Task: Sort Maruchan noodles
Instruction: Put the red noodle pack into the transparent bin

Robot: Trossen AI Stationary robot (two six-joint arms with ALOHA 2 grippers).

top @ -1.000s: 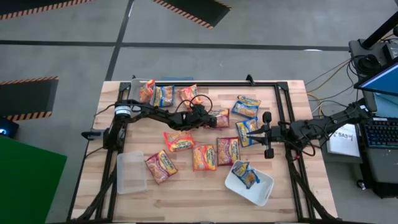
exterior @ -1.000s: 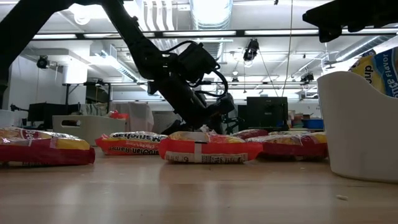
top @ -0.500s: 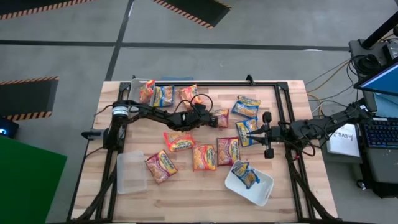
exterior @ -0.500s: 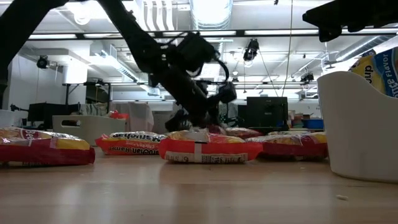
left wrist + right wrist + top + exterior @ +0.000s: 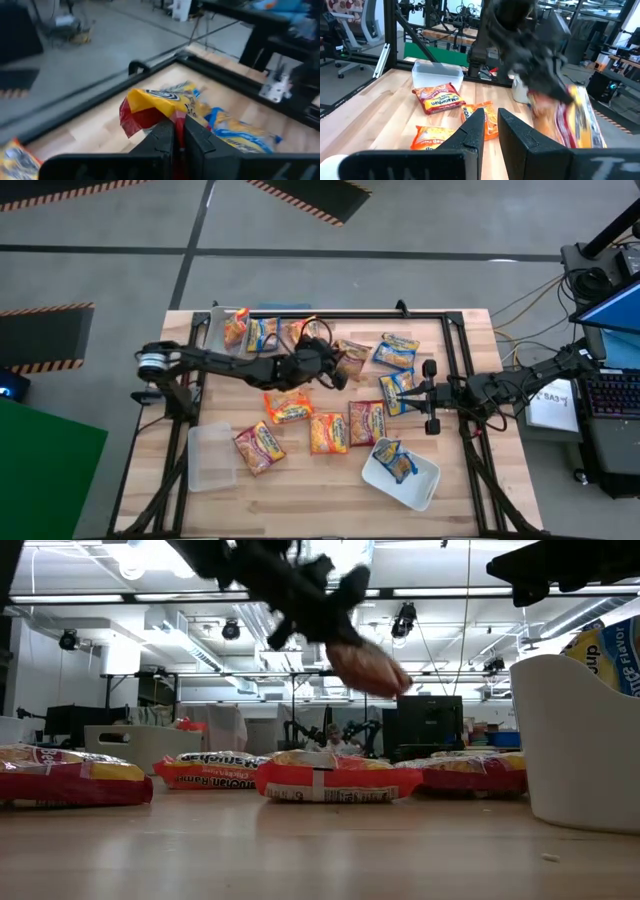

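My left gripper [image 5: 330, 366] has just lifted 1 red packet [image 5: 351, 358] off the table, fingers clamped on its edge; it hangs clear of the others, ready for sorting. Right gripper [image 5: 428, 394] waits, fingers nearly together.

A red packet lies between the clear tub [image 5: 211, 457] and white tub [image 5: 400, 476].

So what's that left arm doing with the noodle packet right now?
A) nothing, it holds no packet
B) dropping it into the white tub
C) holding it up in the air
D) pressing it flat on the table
C: the left gripper is shut on a red packet, which hangs well above the packets lying on the table in the low view.
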